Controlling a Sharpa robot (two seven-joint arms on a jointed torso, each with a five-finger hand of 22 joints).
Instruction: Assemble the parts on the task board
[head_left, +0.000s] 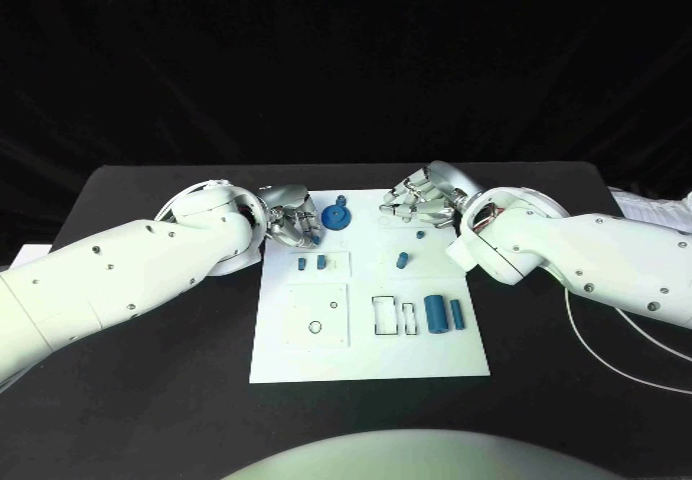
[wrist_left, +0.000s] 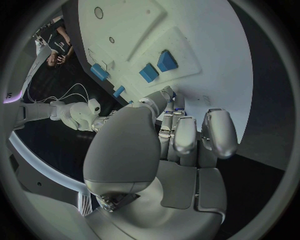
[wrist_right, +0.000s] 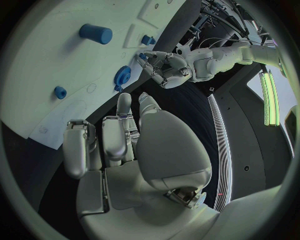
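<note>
Before me lies the black worktop (head_left: 144, 400), matte and dark. A thin white cable (head_left: 613, 335) trails across it at about four o'clock, and a white cloth-like bundle (head_left: 656, 208) sits at three o'clock.

Honestly can't read any text, labels or numbers here, not on the board (head_left: 371, 355) or on either arm.

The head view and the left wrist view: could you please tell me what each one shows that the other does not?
The head view alone shows the blue gear at the far end of the task board, between both hands. The left wrist view alone shows the left hand from behind, fingers curled, holding a small blue part. Both show the board, small blue parts and the right hand.
</note>
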